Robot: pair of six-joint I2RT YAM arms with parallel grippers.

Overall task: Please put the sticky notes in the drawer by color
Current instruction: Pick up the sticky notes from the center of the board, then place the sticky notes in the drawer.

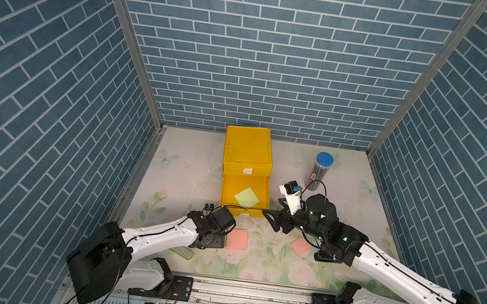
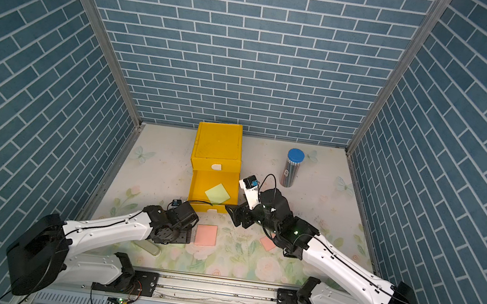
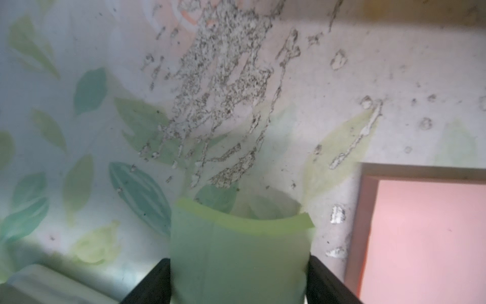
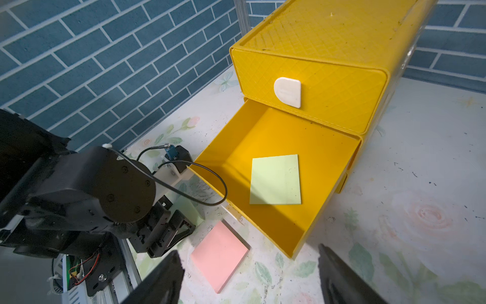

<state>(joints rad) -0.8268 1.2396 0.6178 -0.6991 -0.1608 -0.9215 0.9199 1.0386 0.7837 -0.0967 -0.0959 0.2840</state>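
Both top views look steeply down from high on the near side over the whole table (image 1: pixel 189 165). The left wrist view sits very close above it, blurred, seemingly facing down. The right wrist view looks obliquely into the open drawer (image 4: pixel 276 131); both wrist views share one pink pad (image 3: pixel 420 237)

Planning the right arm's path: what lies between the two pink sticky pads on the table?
Nothing lies there. Both top views show only bare, scuffed floral mat between the left pink pad and the right pink pad.
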